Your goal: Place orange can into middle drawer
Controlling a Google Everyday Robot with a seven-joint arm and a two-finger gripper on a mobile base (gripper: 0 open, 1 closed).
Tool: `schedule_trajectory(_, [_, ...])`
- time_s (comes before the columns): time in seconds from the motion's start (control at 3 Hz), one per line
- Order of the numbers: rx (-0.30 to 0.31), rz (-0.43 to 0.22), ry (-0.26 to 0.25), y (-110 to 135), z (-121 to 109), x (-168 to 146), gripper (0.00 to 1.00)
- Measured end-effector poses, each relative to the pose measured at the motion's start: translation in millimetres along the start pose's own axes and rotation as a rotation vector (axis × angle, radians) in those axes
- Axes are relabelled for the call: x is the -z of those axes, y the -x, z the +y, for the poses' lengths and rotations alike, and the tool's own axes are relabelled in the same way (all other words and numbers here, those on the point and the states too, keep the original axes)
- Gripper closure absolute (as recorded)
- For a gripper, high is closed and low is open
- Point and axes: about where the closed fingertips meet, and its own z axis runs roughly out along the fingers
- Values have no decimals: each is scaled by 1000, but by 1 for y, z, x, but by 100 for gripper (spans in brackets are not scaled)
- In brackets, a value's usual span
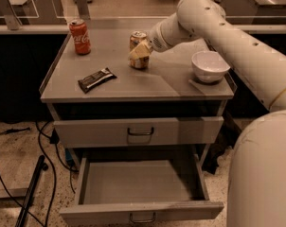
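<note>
**Camera view**

1. Target location. The orange can [138, 37] stands upright on the cabinet top [166, 82], upper centre of the frame. It is still resting on the surface and has not been lifted.
2. End effector. The gripper [140, 50] is at the can, reaching in from the right on the arm [214, 25], with part of it across the can's front face. Whether it is clamped on the can or merely set around it cannot be told from this angle.
3. Destination. The middle drawer [142, 211] is pulled fully out at the bottom centre of the frame, with its floor exposed. The upper drawer [181, 130] above it is closed.
4. Nearby items.
   - The red cola can [80, 37] stands to the upper left, well apart from the target.
   - A dark snack bar [96, 79] lies left of centre.
   - A white bowl [209, 66] sits to the right, under the arm.

**Recommended procedure**

- Confirm a firm, centred grasp on the can body before any lift.
- Raise the can straight up to clear the surface and keep it upright.
- Carry it toward the lower frame edge, past the cabinet's front lip.
- Keep the arm clear of the bowl during the swing.
- Lower the can into the open drawer well inside its walls, and release it only once it is seated on the floor.
</note>
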Motion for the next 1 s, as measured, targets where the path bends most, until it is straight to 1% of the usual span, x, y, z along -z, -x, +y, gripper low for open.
schedule_trajectory(0.67, [0,0,0,0,0,0,98])
schedule_trajectory(1.0, [22,4,48,4,9,9,100])
